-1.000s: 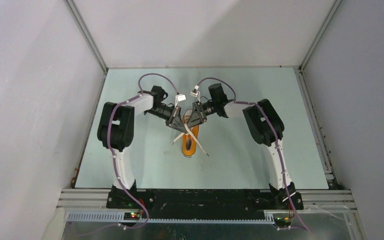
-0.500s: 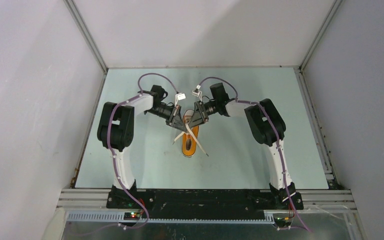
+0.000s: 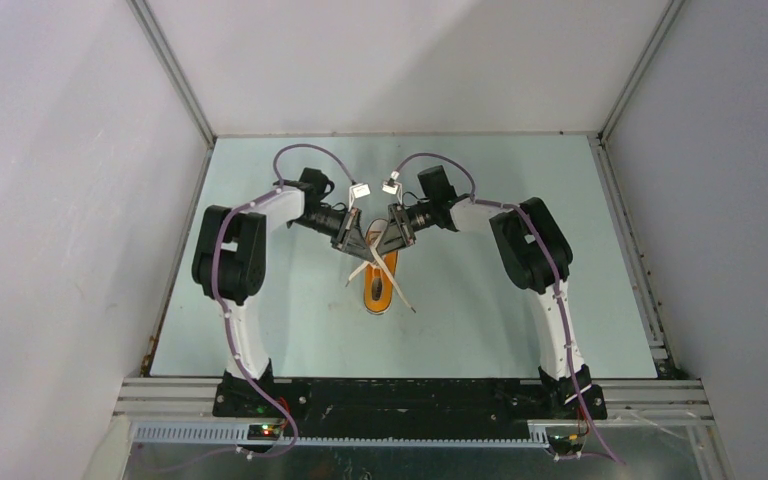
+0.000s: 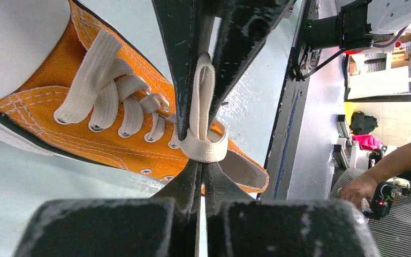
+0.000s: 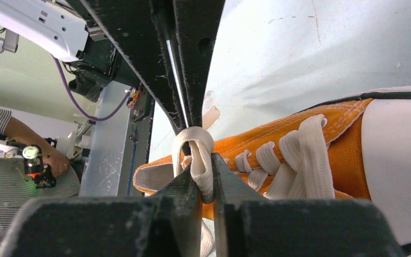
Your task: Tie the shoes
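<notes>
The orange shoe (image 3: 381, 285) lies mid-table with its white toe cap away from the arm bases. Both grippers meet over its tongue end. My left gripper (image 3: 360, 245) is shut, and in the left wrist view its tips (image 4: 203, 165) have the white lace band (image 4: 203, 149) wrapped around them. My right gripper (image 3: 384, 244) is shut on a folded loop of lace (image 5: 199, 166), which the left wrist view shows standing between the right fingers (image 4: 179, 80). Two loose lace ends (image 3: 401, 296) trail off the shoe's sides onto the table.
The pale green table (image 3: 290, 320) is boxed in by grey walls at the left, right and back. A metal rail (image 3: 410, 385) carries the arm bases at the near edge. A person's hand (image 4: 361, 190) shows beyond the table's side.
The right gripper's jaws have closed onto the lace loop. The left gripper stays shut, and its arm has shifted slightly; the two grippers sit a little closer over the shoe.
</notes>
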`<move>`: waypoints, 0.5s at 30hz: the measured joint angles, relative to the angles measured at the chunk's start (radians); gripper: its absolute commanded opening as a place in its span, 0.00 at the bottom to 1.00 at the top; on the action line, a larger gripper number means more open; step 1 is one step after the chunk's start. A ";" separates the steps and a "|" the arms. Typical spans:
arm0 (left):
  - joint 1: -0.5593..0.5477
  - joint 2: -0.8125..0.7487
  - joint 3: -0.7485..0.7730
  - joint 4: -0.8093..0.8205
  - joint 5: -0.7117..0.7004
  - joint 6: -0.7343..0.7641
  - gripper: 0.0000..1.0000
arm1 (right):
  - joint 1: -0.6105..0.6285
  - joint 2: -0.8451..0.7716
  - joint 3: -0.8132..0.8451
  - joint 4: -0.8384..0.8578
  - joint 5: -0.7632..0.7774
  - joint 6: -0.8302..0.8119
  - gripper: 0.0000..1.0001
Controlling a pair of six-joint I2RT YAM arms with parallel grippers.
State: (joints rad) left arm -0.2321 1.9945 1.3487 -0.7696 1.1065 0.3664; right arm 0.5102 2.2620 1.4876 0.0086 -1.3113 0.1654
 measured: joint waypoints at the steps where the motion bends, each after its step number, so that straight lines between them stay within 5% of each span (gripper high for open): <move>1: 0.000 -0.002 -0.001 0.000 -0.001 0.000 0.08 | 0.000 0.000 0.000 -0.001 0.004 0.000 0.07; 9: 0.002 -0.012 -0.011 -0.022 -0.004 0.056 0.44 | 0.000 -0.007 0.000 -0.025 0.029 0.002 0.04; 15: 0.002 -0.012 0.032 -0.066 -0.003 0.110 0.52 | 0.000 -0.013 0.000 -0.038 0.037 0.002 0.03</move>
State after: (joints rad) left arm -0.2306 1.9823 1.3811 -0.8360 1.1034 0.4763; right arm 0.5106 2.2490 1.4876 -0.0296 -1.2743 0.1673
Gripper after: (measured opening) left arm 0.507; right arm 0.040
